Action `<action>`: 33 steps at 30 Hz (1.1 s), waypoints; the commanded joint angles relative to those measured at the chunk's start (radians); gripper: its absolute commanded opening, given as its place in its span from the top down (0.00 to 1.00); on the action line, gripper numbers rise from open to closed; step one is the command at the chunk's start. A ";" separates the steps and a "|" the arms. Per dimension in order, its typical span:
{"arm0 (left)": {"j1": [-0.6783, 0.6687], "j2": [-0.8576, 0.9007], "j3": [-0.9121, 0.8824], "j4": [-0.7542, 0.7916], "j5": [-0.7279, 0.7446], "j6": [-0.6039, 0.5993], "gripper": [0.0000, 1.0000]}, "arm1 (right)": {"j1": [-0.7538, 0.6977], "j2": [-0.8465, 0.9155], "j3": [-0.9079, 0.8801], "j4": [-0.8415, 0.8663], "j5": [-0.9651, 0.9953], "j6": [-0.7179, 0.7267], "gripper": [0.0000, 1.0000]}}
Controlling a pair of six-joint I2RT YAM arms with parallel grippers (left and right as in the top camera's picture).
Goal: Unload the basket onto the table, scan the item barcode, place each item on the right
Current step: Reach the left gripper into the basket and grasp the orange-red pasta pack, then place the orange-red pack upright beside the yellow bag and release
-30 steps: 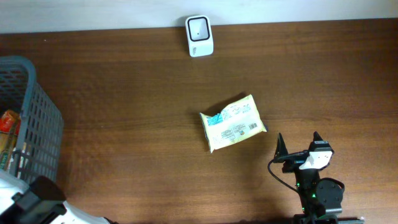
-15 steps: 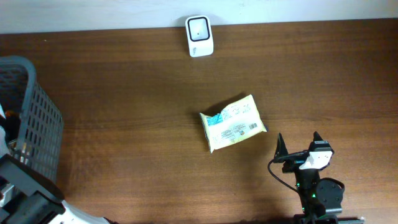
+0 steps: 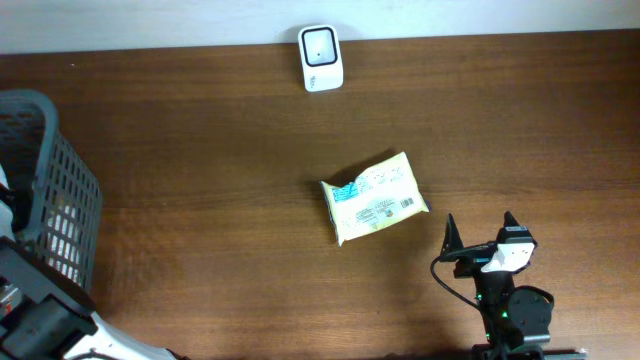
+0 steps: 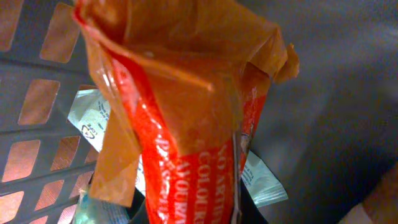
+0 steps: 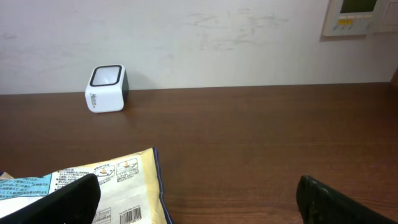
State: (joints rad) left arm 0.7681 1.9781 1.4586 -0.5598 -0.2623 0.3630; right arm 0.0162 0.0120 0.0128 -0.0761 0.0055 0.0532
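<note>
Red snack packet [image 4: 186,155]: white sideways capitals, partly readable, "NO ARTI", "COLOUR", "AVOUR". Yellow packet [image 5: 127,186], just ahead of a right gripper [image 5: 199,202] finger [image 5: 62,202]: barcode, small print unreadable.

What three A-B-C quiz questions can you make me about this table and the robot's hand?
1. What colour is the slatted plastic basket?
A. grey
B. pink
C. green

2. Where is the yellow plastic snack packet?
A. inside the basket
B. flat on the brown wooden table
C. leaning against the wall

3. How is the right hand?
A. open and empty
B. shut on the packet
C. shut on a cup

Answers:
1 A: the overhead view shows grey slats at the table's left edge.
2 B: it lies mid-table, touching nothing else.
3 A: its two fingers stand wide apart, short of the packet.
</note>
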 commanded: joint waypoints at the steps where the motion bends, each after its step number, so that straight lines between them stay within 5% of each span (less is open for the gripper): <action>1: 0.006 -0.131 0.010 0.000 0.026 -0.032 1.00 | -0.003 -0.006 -0.007 -0.004 -0.002 0.006 0.01; 5: -0.003 -0.352 0.074 0.021 0.030 -0.032 1.00 | -0.003 -0.006 -0.007 -0.004 -0.002 0.006 0.01; 8: -0.066 -0.593 0.091 0.192 0.030 -0.032 1.00 | -0.003 -0.006 -0.007 -0.004 -0.002 0.006 0.01; 11: -0.241 -0.812 0.092 0.352 0.030 -0.032 1.00 | -0.003 -0.006 -0.007 -0.004 -0.002 0.006 0.01; 14: -0.602 -0.889 0.092 0.252 0.030 -0.032 1.00 | -0.003 -0.006 -0.007 -0.004 -0.002 0.006 0.01; 16: -0.769 -0.860 0.092 0.120 0.030 -0.072 1.00 | -0.003 -0.006 -0.007 -0.004 -0.002 0.006 0.01; 19: -1.030 -0.686 0.092 -0.253 0.097 -0.315 1.00 | -0.003 -0.006 -0.007 -0.004 -0.002 0.006 0.01; 21: -1.128 -0.495 0.092 -0.364 0.331 -0.388 1.00 | -0.003 -0.006 -0.007 -0.004 -0.002 0.006 0.01; 26: -1.217 -0.124 0.090 -0.379 0.425 -0.844 1.00 | -0.003 -0.006 -0.007 -0.004 -0.002 0.006 0.01; 33: -1.217 0.043 0.091 -0.322 0.225 -0.931 1.00 | -0.003 -0.006 -0.007 -0.004 -0.002 0.006 0.01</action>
State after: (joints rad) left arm -0.4477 2.0354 1.5208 -0.8700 0.0624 -0.5346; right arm 0.0162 0.0120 0.0128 -0.0761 0.0021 0.0532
